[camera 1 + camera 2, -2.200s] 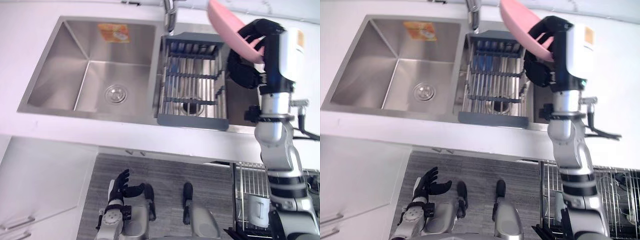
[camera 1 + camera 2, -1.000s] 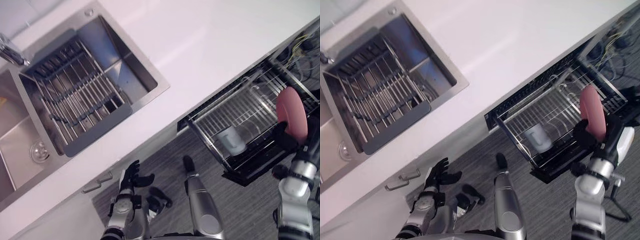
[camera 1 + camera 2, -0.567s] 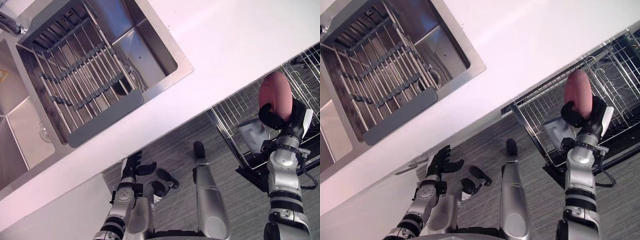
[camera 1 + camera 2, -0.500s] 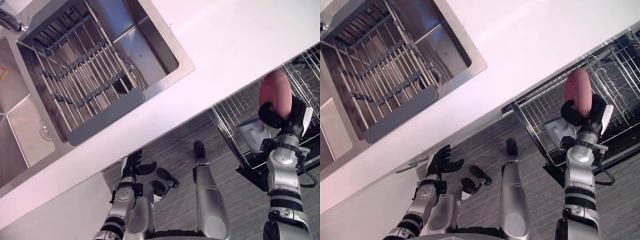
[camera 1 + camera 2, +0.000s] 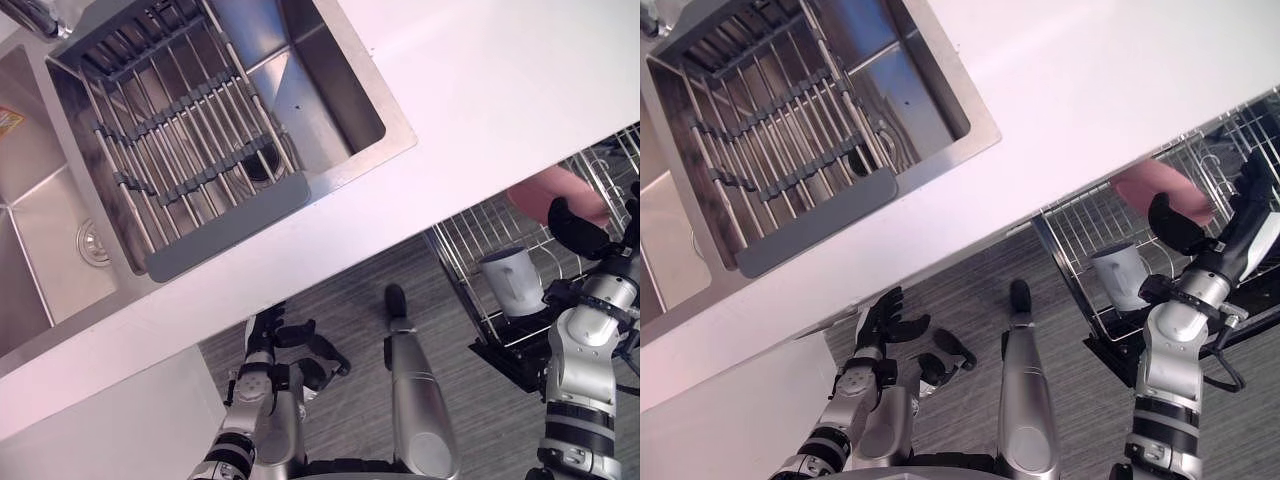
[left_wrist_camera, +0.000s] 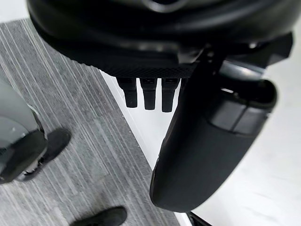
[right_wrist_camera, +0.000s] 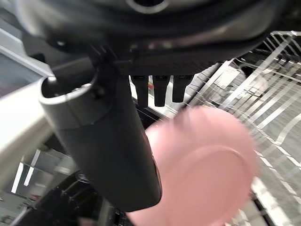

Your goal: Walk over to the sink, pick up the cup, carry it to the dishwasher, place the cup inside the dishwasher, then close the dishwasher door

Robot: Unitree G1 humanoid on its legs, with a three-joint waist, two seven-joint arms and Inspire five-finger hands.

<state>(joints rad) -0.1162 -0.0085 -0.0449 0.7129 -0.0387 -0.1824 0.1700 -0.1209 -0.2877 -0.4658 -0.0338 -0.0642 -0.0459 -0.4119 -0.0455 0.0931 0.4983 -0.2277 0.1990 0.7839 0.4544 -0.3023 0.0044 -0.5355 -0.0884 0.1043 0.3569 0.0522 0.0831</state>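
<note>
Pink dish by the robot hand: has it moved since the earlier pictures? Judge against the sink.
Yes. The pink dish, earlier above the sink, now sits in the dishwasher rack, let go by the right robot hand.

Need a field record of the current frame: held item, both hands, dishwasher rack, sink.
held item: none; just released a pink round plate, not a cup
right hand: open beside the plate, over the rack
left hand: open, holding nothing, low over the grey floor
dishwasher rack: silver wire rack, pulled out below the white countertop
in rack: pale grey cup, apart from the plate
sink: stainless steel sink with a grey-framed wire drainer across it
</note>
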